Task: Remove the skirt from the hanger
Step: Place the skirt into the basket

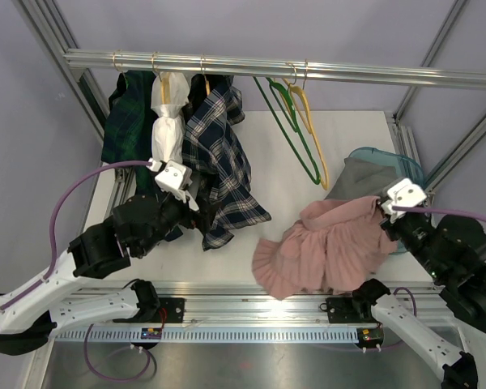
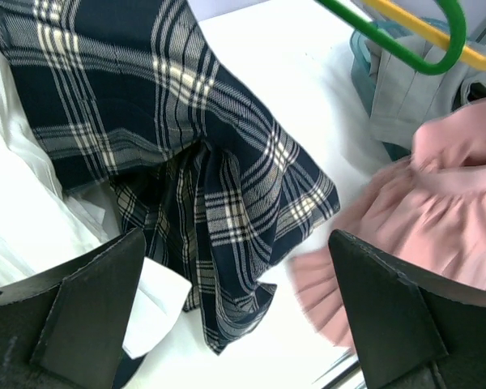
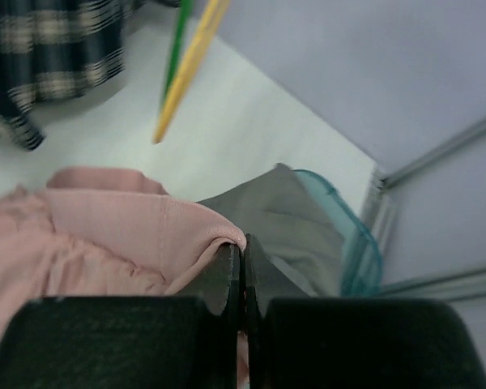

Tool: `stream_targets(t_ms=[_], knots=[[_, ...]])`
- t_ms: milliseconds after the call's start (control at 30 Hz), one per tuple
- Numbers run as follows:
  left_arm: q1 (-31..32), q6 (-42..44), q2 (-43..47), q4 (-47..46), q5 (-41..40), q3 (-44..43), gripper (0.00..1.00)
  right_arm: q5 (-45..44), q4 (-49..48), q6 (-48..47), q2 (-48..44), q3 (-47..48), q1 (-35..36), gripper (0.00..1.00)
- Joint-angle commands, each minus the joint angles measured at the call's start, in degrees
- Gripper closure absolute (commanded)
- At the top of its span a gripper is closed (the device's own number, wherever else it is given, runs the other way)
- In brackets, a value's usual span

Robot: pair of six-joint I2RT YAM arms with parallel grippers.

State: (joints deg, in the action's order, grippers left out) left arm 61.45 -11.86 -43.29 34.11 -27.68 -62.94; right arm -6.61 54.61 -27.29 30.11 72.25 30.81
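Note:
A pink pleated skirt point(image 1: 328, 247) lies spread on the white table at front right, off any hanger. My right gripper point(image 1: 382, 212) is shut on the skirt's waistband point(image 3: 186, 223), which drapes over the closed fingers point(image 3: 227, 275). A navy plaid skirt point(image 1: 219, 154) hangs from a hanger on the rail point(image 1: 308, 71), its hem resting on the table point(image 2: 227, 203). My left gripper point(image 1: 196, 209) is open and empty, just beside the plaid hem. Empty green point(image 1: 287, 121) and yellow point(image 1: 312, 130) hangers hang at the rail's middle.
A white garment point(image 1: 168, 130) and a dark green one point(image 1: 128, 113) hang at the rail's left. A grey garment point(image 1: 364, 178) lies in a teal basket point(image 1: 405, 166) at right. Aluminium frame posts stand at both sides.

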Motion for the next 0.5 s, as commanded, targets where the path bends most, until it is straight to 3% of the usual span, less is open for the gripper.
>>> stream_targets(t_ms=[0,200,467], knots=[[0.16,3.42,0.22,-4.05,-1.32,-3.33,0.01,-12.7,-7.49,2.07,2.67,7.37,-1.27,1.0],[0.16,3.51,-0.13,-4.05,-1.06,-3.77,0.01,-20.54,-14.43,-2.94,7.15,15.81,-1.36,1.0],[0.16,3.77,-1.36,-3.87,-0.09,-4.91,0.01,-28.63,-28.32,-18.31,18.75,32.22,2.15,1.0]])
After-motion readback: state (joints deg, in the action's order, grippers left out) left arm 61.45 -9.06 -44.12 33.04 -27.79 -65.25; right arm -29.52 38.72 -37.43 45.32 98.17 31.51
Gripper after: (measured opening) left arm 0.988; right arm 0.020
